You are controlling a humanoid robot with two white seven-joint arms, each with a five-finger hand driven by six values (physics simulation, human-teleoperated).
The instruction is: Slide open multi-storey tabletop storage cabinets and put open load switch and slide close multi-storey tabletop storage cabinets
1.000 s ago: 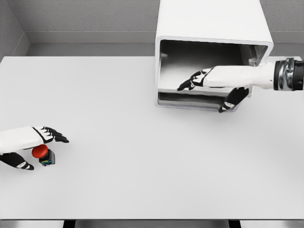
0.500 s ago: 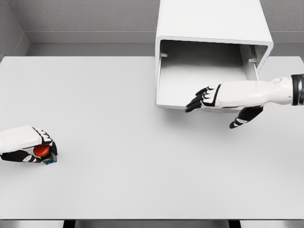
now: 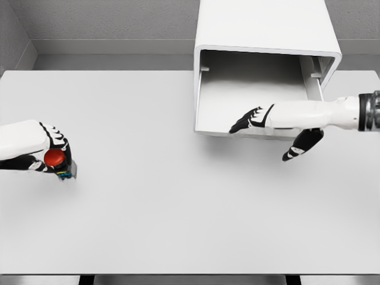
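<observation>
Our left hand [image 3: 44,155], seen from the head camera, sits at about nine o'clock on the table [image 3: 178,208], its arm entering from the left edge. Its fingers [image 3: 59,142] are curled around the load switch [image 3: 58,161], a small dark block with a red round button on top and a bit of blue and yellow at its base; the button shows between the thumb and the fingers, and the block's lower corner pokes out at the hand's four o'clock side. The switch is lifted off the table, and a faint shadow lies right beside it. Our right hand [image 3: 267,127] comes in from the right edge at about three o'clock, forearm level, and holds nothing: the dark fingertips [image 3: 240,124] stretch out toward nine o'clock, loosely spread, over the front lip of the pulled-out drawer [image 3: 249,89], while the thumb hangs down toward six o'clock in front of that lip. We cannot tell whether the fingers touch the lip. The white storage cabinet [image 3: 261,24] stands at about one o'clock on the table, against the grey back wall [image 3: 107,21]; its drawer is slid out toward us, showing a bare pale floor and side rails. The switch is well apart from the cabinet, across the table.
</observation>
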